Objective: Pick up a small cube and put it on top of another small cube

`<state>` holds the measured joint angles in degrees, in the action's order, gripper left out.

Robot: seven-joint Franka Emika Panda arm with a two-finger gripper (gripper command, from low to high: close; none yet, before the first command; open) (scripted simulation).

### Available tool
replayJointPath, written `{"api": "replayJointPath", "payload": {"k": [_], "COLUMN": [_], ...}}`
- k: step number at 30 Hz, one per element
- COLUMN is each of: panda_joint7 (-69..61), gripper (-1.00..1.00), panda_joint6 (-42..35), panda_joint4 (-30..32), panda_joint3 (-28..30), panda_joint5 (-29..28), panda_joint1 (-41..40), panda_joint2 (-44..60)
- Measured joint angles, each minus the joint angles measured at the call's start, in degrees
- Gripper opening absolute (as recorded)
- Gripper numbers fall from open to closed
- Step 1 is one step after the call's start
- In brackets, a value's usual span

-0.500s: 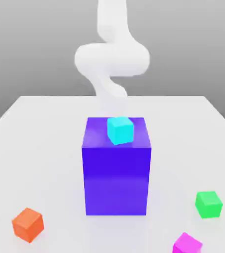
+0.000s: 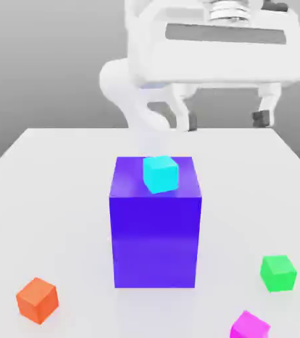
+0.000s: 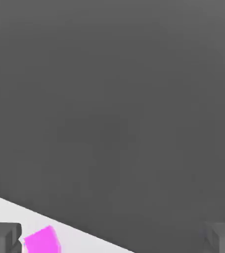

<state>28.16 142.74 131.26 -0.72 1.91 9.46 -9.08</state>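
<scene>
The gripper (image 2: 225,121) hangs high up, its two fingers (image 2: 261,119) spread wide with nothing between them. Over on the exterior view's left of it, lower down, a cyan cube (image 2: 161,174) sits on top of the big blue-violet block (image 2: 155,241). On the table (image 2: 66,198), to the exterior view's right, lies the green cube (image 2: 278,273), with the magenta cube (image 2: 250,326) nearer; the orange cube (image 2: 37,300) is near left.

- large block (image 2: 155,231), center — plain blue-violet
- cube on it (image 2: 160,175) — cyan
- 7 o'clock cube (image 2: 37,301) — orange
- 4 o'clock cube (image 2: 278,273) — green
- 5 o'clock cube (image 2: 249,327) — magenta-pink
</scene>
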Motion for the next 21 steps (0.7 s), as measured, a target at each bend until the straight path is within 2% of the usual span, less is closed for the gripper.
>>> {"api": "replayJointPath", "payload": {"k": [13,18,19,21], "panda_joint7": [-9.42,-9.63,-9.54,-9.53], "gripper": [0.0,0.0,-1.0,-1.0], "panda_joint6": [8.12,14.79,15.87,15.87], "panda_joint4": [-0.36,-2.03,-2.33,-2.33], "panda_joint3": [-2.64,-1.99,-1.85,-1.85], "panda_joint5": [-3.68,-5.23,-5.38,-5.38], "panda_joint1": [4.65,5.82,5.94,5.94], "panda_joint2": [27.0,37.38,38.79,38.79]}}
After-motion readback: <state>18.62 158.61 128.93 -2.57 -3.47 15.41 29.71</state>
